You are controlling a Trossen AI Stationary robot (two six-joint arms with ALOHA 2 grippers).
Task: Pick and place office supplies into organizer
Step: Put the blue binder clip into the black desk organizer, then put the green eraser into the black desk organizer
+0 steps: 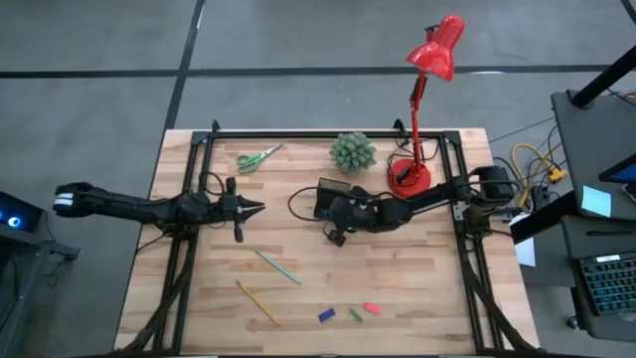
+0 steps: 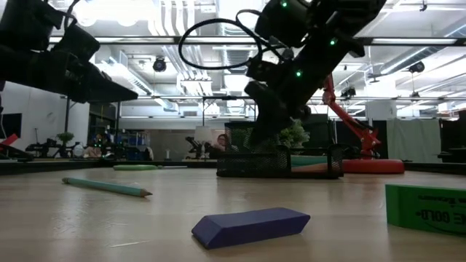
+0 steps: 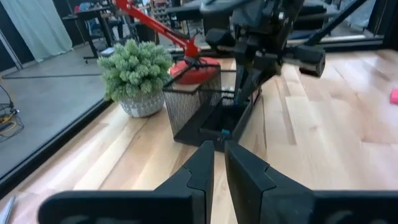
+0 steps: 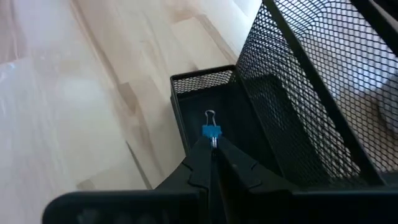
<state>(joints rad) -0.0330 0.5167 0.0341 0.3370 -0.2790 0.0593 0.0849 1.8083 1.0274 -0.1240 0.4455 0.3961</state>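
Note:
The black mesh organizer [image 1: 328,191] stands mid-table, in front of the plant. My right gripper [image 4: 212,144] reaches into its low front compartment [image 4: 193,118], shut on a small blue binder clip [image 4: 211,131]. My left gripper [image 1: 256,208] hovers shut to the organizer's left, touching nothing. Green-handled scissors [image 1: 258,157] lie flat near the far edge. A teal pencil [image 1: 278,267] and a yellow pencil [image 1: 256,301] lie nearer the front. Blue [image 1: 326,315], green [image 1: 356,315] and pink [image 1: 372,308] pieces rest close to the near edge. The dotted cube and the sticky pad are out of view. My right gripper pinches the binder clip between its two fingertips [image 4: 202,152], by the wire handle [image 4: 213,142] on the near side of the blue body. The fingers slant down into the organizer from the table's right. The clip's other wire loop [image 4: 210,116] sticks out beyond the tips.
A spiky green potted plant [image 1: 353,152] stands just behind the organizer, and the red lamp's round base [image 1: 409,177] lies to its right. The lamp's arm rises above the right arm. Bare wood spreads between the organizer and the loose items near the front edge.

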